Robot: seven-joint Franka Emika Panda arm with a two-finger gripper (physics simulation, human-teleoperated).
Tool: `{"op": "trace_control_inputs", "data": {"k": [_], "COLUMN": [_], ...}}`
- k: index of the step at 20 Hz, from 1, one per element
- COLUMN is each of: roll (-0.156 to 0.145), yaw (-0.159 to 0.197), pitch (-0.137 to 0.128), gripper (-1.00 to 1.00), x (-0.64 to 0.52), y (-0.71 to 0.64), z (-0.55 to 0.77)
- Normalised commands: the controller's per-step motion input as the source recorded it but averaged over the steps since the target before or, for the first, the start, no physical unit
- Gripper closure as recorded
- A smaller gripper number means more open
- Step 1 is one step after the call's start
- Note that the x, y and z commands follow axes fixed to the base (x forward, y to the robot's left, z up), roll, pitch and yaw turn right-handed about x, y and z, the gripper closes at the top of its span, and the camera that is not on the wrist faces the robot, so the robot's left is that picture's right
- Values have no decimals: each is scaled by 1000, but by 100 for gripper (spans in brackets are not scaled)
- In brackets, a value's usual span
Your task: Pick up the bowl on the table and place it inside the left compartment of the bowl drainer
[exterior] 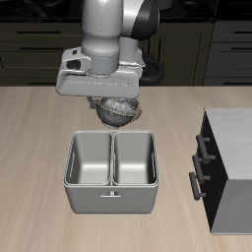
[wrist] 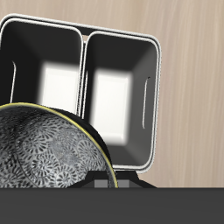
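A: Where does the wide, shallow silvery-grey bowl with the mottled, glinting pattern (exterior: 119,110) sit right now?

B: Off the tabletop (exterior: 30,148), hanging tilted under the gripper (exterior: 116,104), just behind the back rim of the grey metal rectangular bowl drainer with two square basins (exterior: 111,184). The wrist view shows the bowl (wrist: 48,149) close up, its rim edge near the camera, and both basins of the drainer (wrist: 83,39) beyond, apparently with nothing in them.

A: And the jaws?

B: Clamped on the bowl, I judge, since it hangs clear of the tabletop; the contact itself is hidden.

A: So how should the placing go?

B: The bowl hangs roughly behind the divider between the basins. I'd carry it forward and sideways until it is centred over the left compartment, keeping it high enough to clear the rounded rim. Then lower it slowly, since a tilted bowl could catch the divider or a wall. Part the jaws only once it sits low inside.

A: Anything nearby to mind?

B: The dark cabinet with a grey top (exterior: 231,162) stands apart, on the other side.
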Motion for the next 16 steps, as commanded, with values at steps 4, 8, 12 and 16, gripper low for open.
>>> {"op": "trace_control_inputs", "data": {"k": [4,8,12,16], "roll": [-10,1,26,5], "yaw": [-3,8,11,0], "pitch": [10,10,5,8], "gripper": [100,100,100,100], "x": [2,41,61,37], "y": [-42,85,169,60], "z": [-49,-43,-61,-30]}}
